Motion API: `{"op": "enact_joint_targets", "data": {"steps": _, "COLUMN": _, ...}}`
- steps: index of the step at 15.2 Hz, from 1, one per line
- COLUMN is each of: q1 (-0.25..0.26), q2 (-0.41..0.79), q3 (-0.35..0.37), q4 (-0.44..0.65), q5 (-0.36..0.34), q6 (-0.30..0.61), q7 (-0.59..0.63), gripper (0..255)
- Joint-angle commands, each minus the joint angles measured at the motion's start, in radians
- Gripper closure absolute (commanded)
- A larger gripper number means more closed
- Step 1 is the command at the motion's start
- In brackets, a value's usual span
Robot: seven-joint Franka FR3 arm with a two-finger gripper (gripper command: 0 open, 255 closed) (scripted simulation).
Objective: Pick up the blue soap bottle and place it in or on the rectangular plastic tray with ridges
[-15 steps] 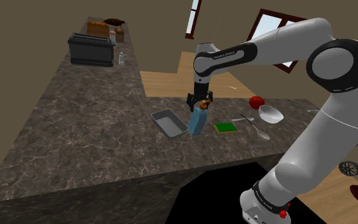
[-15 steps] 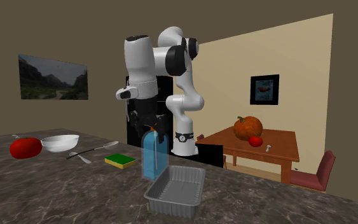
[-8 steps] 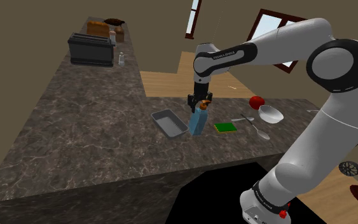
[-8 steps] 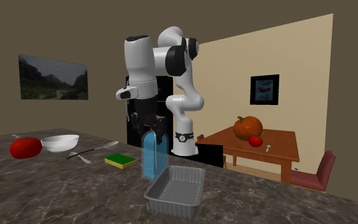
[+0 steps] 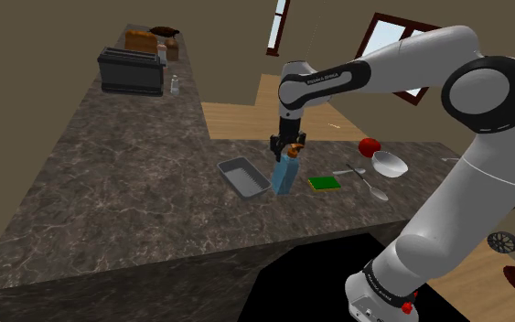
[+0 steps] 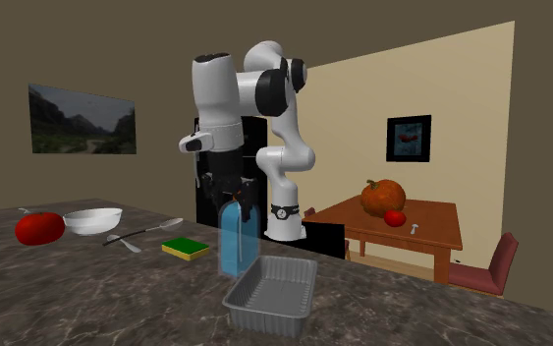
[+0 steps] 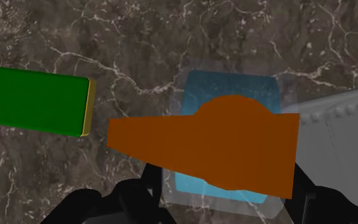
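- We see the bottle (image 5: 284, 174) (image 6: 233, 241) (image 7: 231, 95), clear blue with an orange pump (image 7: 234, 146), standing upright on the dark marbled bench (image 5: 127, 183).
- It stands between the grey ridged tray (image 5: 243, 177) (image 6: 272, 292) (image 7: 336, 133) and a green sponge (image 5: 324, 183) (image 6: 185, 248) (image 7: 34, 100).
- In the shoulder view the tray lies just beside the bottle on its left, and the sponge lies near it on its right. We cannot tell whether bottle and tray touch.
- The tray holds nothing.
- The tool (image 5: 288, 148) (image 6: 227, 197) (image 7: 228, 191) points straight down over the top of the bottle, at the level of the pump.
- In the wrist view its fingers (image 7: 133, 200) stand apart, one on each side of the pump. We cannot tell whether they touch it.
- The pump's spout points toward the sponge.
- Farther to the shoulder view's right lie a spoon (image 5: 370, 186) (image 6: 146, 234), a white bowl (image 5: 390, 164) (image 6: 91, 219) and a red fruit (image 5: 369, 146) (image 6: 39, 228), all well apart from the bottle.
- A dark toaster (image 5: 131, 70) sits at the far end of the bench.
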Motion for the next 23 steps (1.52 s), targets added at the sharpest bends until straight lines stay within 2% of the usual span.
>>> {"op": "enact_joint_targets", "data": {"steps": 1, "q1": 0.000, "q2": -0.009, "q3": 0.000, "q4": 0.009, "q5": 0.000, "q6": -0.019, "q7": 0.000, "gripper": 255}}
{"op": "enact_joint_targets", "data": {"steps": 17, "q1": 0.000, "q2": -0.081, "q3": 0.000, "q4": 0.143, "q5": 0.004, "q6": -0.224, "q7": -0.006, "gripper": 255}}
{"op": "enact_joint_targets", "data": {"steps": 23, "q1": 0.009, "q2": -0.069, "q3": 0.010, "q4": 0.232, "q5": 0.009, "q6": -0.302, "q7": 0.011, "gripper": 255}}
